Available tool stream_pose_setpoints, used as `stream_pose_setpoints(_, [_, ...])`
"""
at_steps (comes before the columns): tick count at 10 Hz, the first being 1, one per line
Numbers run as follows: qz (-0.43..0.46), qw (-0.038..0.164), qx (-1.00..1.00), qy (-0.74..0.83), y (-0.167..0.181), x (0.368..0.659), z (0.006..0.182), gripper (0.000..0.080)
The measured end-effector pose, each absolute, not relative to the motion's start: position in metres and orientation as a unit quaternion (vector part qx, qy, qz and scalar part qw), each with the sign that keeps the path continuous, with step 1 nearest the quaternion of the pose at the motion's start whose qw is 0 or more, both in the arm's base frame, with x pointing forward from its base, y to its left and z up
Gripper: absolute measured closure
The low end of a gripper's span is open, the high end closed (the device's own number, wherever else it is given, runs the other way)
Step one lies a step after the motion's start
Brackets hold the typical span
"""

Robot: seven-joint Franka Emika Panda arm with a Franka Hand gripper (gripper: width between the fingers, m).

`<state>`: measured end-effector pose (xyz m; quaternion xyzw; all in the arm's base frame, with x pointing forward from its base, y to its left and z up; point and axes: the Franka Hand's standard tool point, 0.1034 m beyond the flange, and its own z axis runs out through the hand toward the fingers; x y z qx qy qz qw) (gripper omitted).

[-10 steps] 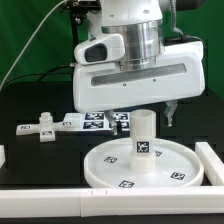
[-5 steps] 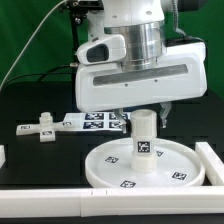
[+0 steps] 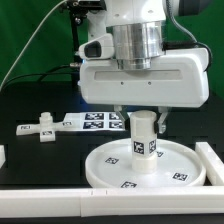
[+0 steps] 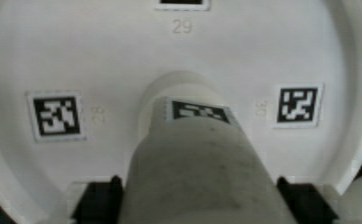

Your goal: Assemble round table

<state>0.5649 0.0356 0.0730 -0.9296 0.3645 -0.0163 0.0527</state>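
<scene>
The large white disc (image 3: pixel 110 172) lies flat on the black table, with small square tags on its face. The thick white tagged post (image 3: pixel 143 135) stands upright on the disc's centre. My gripper (image 3: pixel 143 116) comes down from above and is shut on the upper part of the post. In the wrist view the post (image 4: pixel 199 150) runs between my two dark fingers, which press on both its sides, so the gripper (image 4: pixel 199 200) grips it. The disc (image 4: pixel 107 50) fills the background with tags on either side of the post.
The marker board (image 3: pixel 95 122) lies behind the disc. A small tagged white part (image 3: pixel 40 129) lies at the exterior view's left. Long white border bars run along the front (image 3: pixel 60 200) and the exterior view's right (image 3: pixel 212 160).
My hand has turned about the post's axis while gripping it; the post's tag has swung round towards the exterior view's left. The disc has stayed in place.
</scene>
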Motion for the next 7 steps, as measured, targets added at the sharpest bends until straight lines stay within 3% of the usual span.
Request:
stream_pose_setpoints(3, [0.002,0.062,-0.797,0.601,0.0412,0.5625,0.0724,0.0393])
stream_pose_setpoints(5, [0.008,0.068,-0.768,0.637,0.0414,0.5624,0.0722,0.0393])
stream_pose_setpoints(7, [0.006,0.067,-0.788,0.611,0.0422,0.5622,0.0714,0.0179])
